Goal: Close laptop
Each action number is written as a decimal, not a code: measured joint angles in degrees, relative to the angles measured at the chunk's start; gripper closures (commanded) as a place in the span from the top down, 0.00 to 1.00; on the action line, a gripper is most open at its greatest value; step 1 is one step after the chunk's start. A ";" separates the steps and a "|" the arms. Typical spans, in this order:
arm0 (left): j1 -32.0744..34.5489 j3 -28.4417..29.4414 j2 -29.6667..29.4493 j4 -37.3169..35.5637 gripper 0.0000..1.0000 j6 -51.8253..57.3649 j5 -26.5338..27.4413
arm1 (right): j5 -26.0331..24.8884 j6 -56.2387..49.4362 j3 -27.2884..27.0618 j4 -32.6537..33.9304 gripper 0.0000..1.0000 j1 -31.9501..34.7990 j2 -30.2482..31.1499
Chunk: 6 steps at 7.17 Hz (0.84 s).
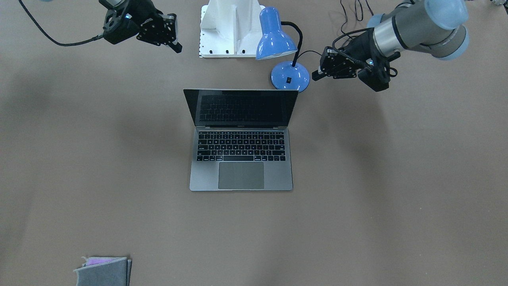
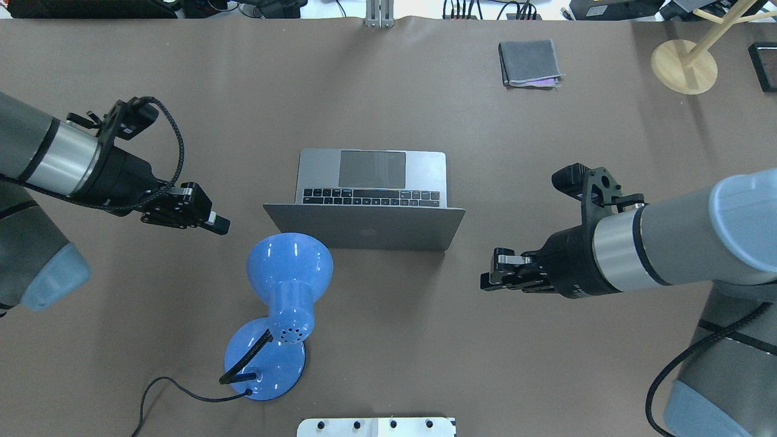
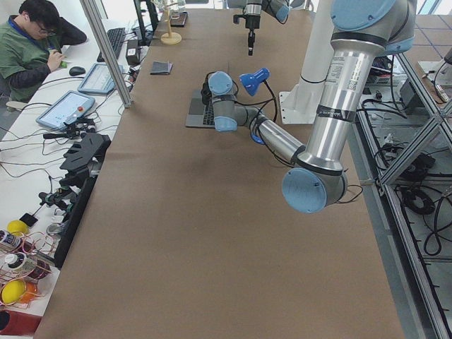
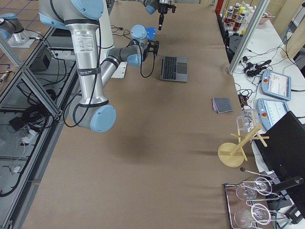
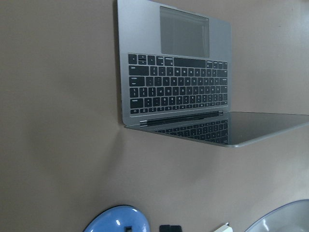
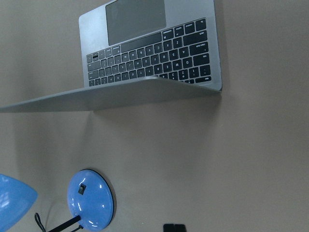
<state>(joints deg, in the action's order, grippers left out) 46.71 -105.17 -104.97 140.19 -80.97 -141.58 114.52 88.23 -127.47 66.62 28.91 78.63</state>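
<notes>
The grey laptop [image 1: 241, 174] lies open in the middle of the table, black keys and trackpad showing, its dark screen upright. From overhead I see its lid's back [image 2: 364, 227]. It also shows in the left wrist view [image 5: 174, 82] and the right wrist view [image 6: 154, 53]. My left gripper [image 2: 220, 224] hovers shut and empty left of the lid, also seen from the front [image 1: 315, 74]. My right gripper [image 2: 488, 280] hovers shut and empty right of the lid and nearer my base; from the front it [image 1: 177, 47] is at upper left. Neither touches the laptop.
A blue desk lamp [image 2: 285, 279] with a black cord stands just behind the lid on my left side, its base [image 1: 289, 75] close to my left gripper. A folded grey cloth [image 2: 529, 62] and a wooden stand [image 2: 683, 67] sit at the far edge. My white base plate [image 1: 230, 28] is behind the lamp.
</notes>
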 measured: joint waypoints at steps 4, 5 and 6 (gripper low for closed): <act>-1.52 1.35 -1.52 0.00 0.00 -0.43 1.26 | -3.53 0.99 3.21 5.73 0.00 -1.34 -6.33; -1.91 1.25 -1.57 0.00 0.00 -0.60 1.80 | -3.97 0.98 4.01 5.91 0.00 -0.70 -6.87; -2.24 1.21 -1.88 0.00 0.00 -1.19 2.31 | -4.11 0.91 5.18 6.01 0.00 0.24 -7.82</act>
<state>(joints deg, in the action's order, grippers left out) 44.47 -103.96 -106.85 140.18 -82.16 -139.27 110.41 89.14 -122.30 72.63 29.15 70.81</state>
